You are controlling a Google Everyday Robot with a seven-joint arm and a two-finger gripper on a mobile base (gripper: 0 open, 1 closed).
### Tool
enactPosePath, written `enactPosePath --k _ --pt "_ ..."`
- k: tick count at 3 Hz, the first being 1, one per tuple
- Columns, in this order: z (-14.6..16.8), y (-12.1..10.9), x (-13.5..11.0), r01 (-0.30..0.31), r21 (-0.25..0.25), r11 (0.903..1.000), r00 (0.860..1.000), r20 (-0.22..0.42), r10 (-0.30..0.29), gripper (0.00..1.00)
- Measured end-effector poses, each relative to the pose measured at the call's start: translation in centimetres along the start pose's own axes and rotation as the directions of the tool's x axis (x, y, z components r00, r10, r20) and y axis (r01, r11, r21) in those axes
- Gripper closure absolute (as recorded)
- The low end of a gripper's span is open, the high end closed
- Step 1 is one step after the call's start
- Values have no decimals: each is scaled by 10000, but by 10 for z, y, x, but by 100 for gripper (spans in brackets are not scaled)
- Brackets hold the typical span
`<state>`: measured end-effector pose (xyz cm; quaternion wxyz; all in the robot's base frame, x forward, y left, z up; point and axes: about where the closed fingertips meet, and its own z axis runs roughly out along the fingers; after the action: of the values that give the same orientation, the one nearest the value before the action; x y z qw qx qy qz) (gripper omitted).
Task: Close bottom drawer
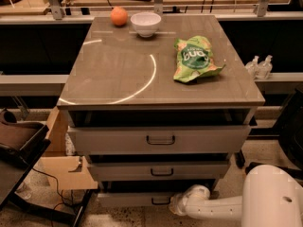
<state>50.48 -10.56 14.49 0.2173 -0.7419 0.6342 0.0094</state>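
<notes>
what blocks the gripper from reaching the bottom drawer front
Likely nothing, so yes: the gripper sits low at the bottom drawer front, just right of its handle, with nothing visible between them.

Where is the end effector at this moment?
In the camera view the end effector sits low at bottom centre, at the front of the bottom drawer, just right of its handle.

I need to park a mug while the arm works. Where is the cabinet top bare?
The front and left of the cabinet top are bare, bordered by the orange and white bowl at the back and the green bag on the right. Crowded low down: the claw is at the front of the bottom drawer.
</notes>
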Motion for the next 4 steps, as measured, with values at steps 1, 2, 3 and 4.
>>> enactPosePath --k 1,2,3,4 --pt "0 0 0 0 0 10000 10000 0 0 100" --pt "0 0 0 0 -1 10000 10000 0 0 100" --pt "0 0 0 -1 -6 10000 10000 1 1 100" --pt "0 0 0 -1 -6 10000 10000 2 1 100"
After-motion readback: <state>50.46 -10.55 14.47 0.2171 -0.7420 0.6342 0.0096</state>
